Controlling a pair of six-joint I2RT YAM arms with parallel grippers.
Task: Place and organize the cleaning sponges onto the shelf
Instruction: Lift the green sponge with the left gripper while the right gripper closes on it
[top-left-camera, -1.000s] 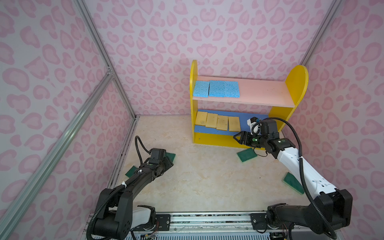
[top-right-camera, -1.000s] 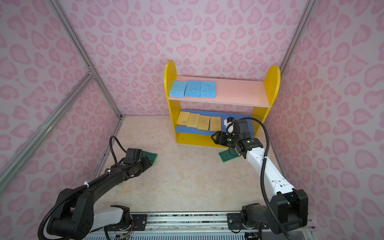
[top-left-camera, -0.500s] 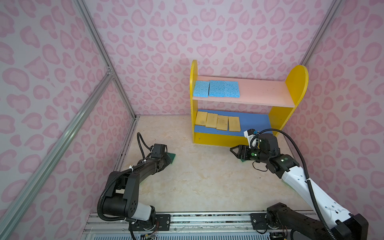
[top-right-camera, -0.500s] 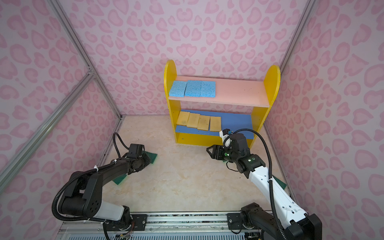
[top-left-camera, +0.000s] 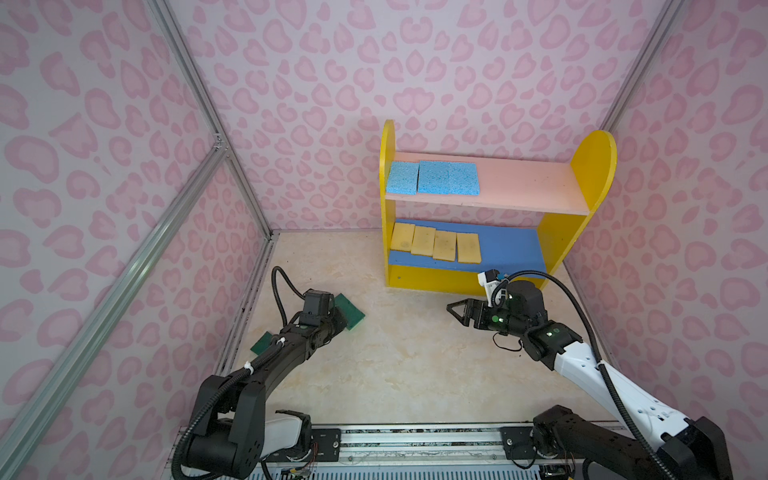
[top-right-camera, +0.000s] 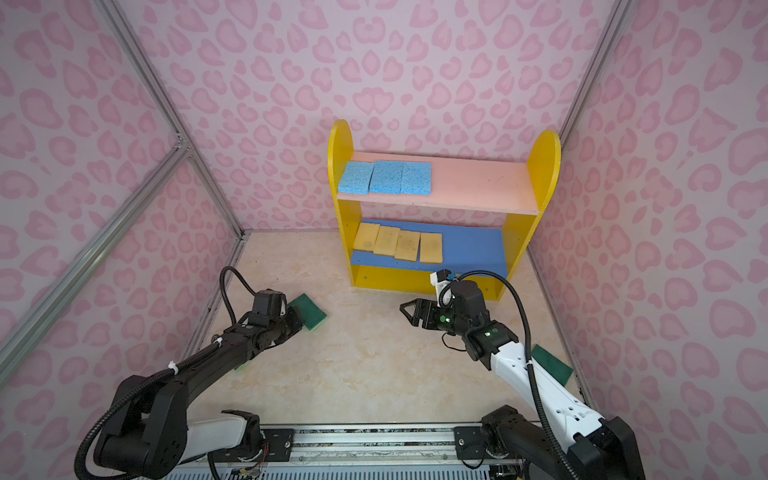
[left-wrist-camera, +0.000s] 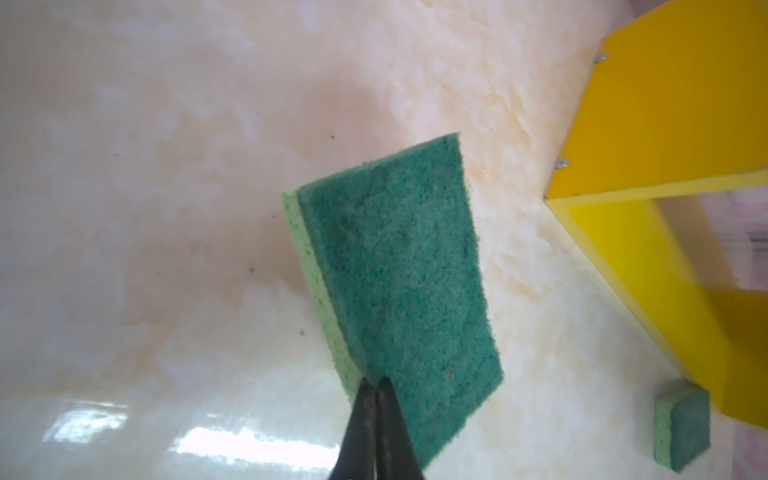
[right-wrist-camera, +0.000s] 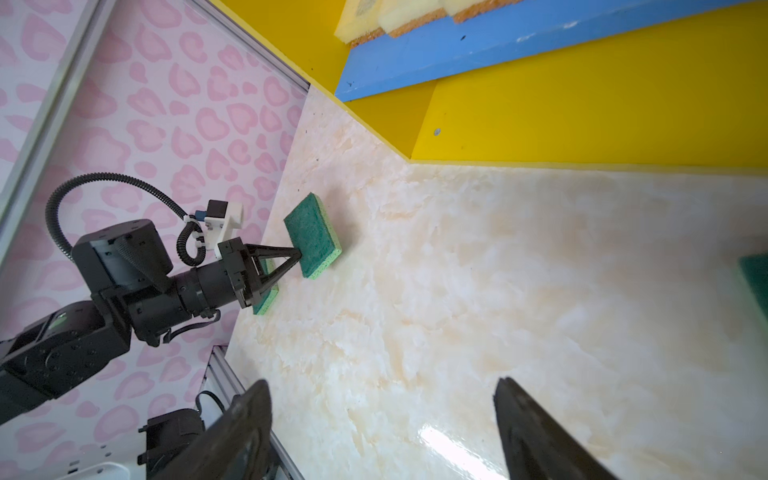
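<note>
My left gripper (left-wrist-camera: 376, 380) is shut on the near corner of a dark green cleaning sponge (left-wrist-camera: 395, 282), which it holds tilted low over the floor, left of the shelf (top-left-camera: 519, 183); both top views show this sponge (top-left-camera: 351, 313) (top-right-camera: 311, 311). My right gripper (top-left-camera: 457, 311) stands open and empty over bare floor in front of the shelf, its fingertips (right-wrist-camera: 253, 399) wide apart. Three light blue sponges (top-left-camera: 432, 178) lie on the pink board. Several pale yellow sponges (top-left-camera: 434, 245) sit in a row on the blue board.
A second green sponge (top-left-camera: 262, 343) lies under my left arm by the left wall. Another green sponge (top-right-camera: 552, 365) lies on the floor beside my right arm. One more green sponge (left-wrist-camera: 681, 428) sits near the shelf's yellow base. Pink patterned walls enclose three sides.
My left gripper has shut on the green sponge and raised it a little. My right gripper has drawn back from the shelf toward the middle of the floor and opened wider.
</note>
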